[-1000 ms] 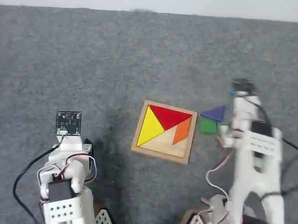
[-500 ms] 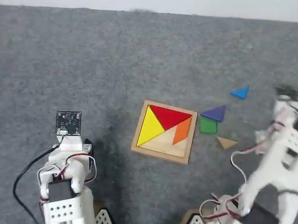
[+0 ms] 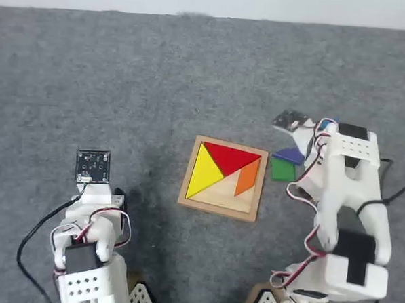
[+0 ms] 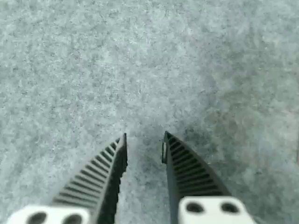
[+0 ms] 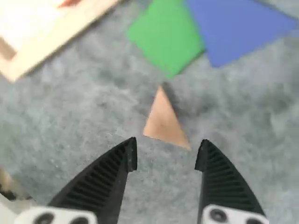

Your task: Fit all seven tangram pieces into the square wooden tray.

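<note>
A: Your right arm is swinging back in from the far right, where it was half a second ago; it is now hanging over the loose pieces beside the tray.

B: And the grippers?

A: Your left gripper point(image 4: 145, 137) is idling, parted and empty, over bare carpet point(image 4: 140, 56); your right gripper point(image 5: 168, 143) is standing released, jaws spread, nothing between them; the tan triangle point(image 5: 164, 123) is lying flat just ahead of its tips; beyond that the green square point(image 5: 167, 35) is sitting just beside the blue-violet triangle point(image 5: 233, 28); farthest off, the wooden tray point(image 5: 46, 51) is holding the yellow piece point(image 3: 203, 170), the red piece point(image 3: 229, 156) and the orange piece point(image 3: 247, 177).

B: Which step am I in?

A: You are lining up on the tan triangle, I judge; the next move is calling for a straight descent with the jaws either side of it, then a clench.
</note>
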Controlling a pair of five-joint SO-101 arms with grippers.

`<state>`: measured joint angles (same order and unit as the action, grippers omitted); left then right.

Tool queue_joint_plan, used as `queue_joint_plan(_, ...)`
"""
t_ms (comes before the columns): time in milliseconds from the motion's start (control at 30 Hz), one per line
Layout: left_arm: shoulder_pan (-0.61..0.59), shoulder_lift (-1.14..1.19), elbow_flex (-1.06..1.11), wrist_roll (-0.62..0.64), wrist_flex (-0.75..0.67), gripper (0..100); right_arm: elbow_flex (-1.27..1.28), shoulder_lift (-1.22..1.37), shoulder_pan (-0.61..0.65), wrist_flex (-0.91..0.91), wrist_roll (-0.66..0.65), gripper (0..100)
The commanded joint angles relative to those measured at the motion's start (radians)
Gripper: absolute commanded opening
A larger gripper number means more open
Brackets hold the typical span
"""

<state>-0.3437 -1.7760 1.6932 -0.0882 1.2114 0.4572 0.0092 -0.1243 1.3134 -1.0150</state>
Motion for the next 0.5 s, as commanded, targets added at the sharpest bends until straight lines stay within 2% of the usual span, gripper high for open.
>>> queue_joint_plan(0, -0.003, 0.002, -0.008, -0.011, 0.006, 12, -0.058, 0.019, -0.013, 0.008, -0.100, 20.5)
queue_joint_plan(167, -0.003, 0.002, -0.008, -0.011, 0.006, 12, -0.054, 0.065, -0.016, -0.015, -0.178, 20.5)
queue_joint_plan(467, -0.003, 0.002, -0.008, -0.011, 0.006, 12, -0.054, 0.199, -0.015, -0.107, -0.176, 20.1)
